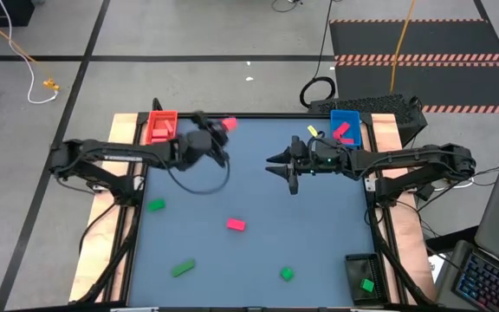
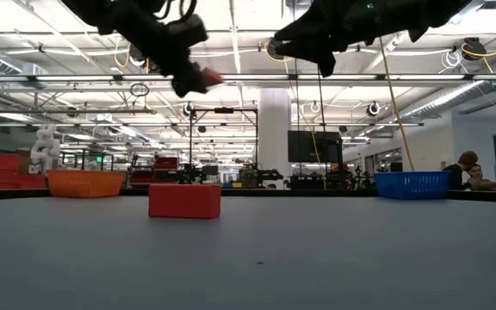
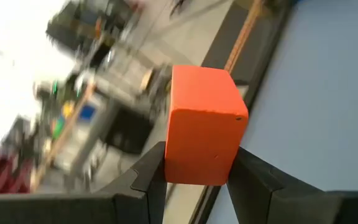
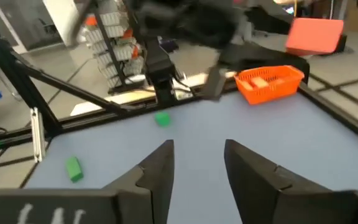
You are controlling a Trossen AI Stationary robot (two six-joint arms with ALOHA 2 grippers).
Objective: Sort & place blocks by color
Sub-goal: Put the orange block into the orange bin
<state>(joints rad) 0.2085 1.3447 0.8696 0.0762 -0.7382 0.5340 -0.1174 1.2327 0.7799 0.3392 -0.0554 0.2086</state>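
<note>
Two dark robot arms are reaching over a grey-blue table (image 1: pixel 258 195). In the overhead picture's upper left, the left gripper (image 1: pixel 223 130) is holding a salmon-red cube (image 3: pixel 204 127) clamped between its fingers, raised above the table just right of the red plastic tray (image 1: pixel 160 127). In the upper middle, the right gripper (image 4: pixel 197 165) is hovering with its fingers apart and nothing between them, left of the blue tray (image 1: pixel 346 126). One pink block (image 1: pixel 236 224) is lying near the table's centre; green blocks (image 1: pixel 156 205) are scattered toward the lower edge, with one already in the dark tray (image 1: pixel 362 273) at lower right. The cube is sitting high on the fingertips, so I judge it could slip out or land outside the red tray if released too soon.
</note>
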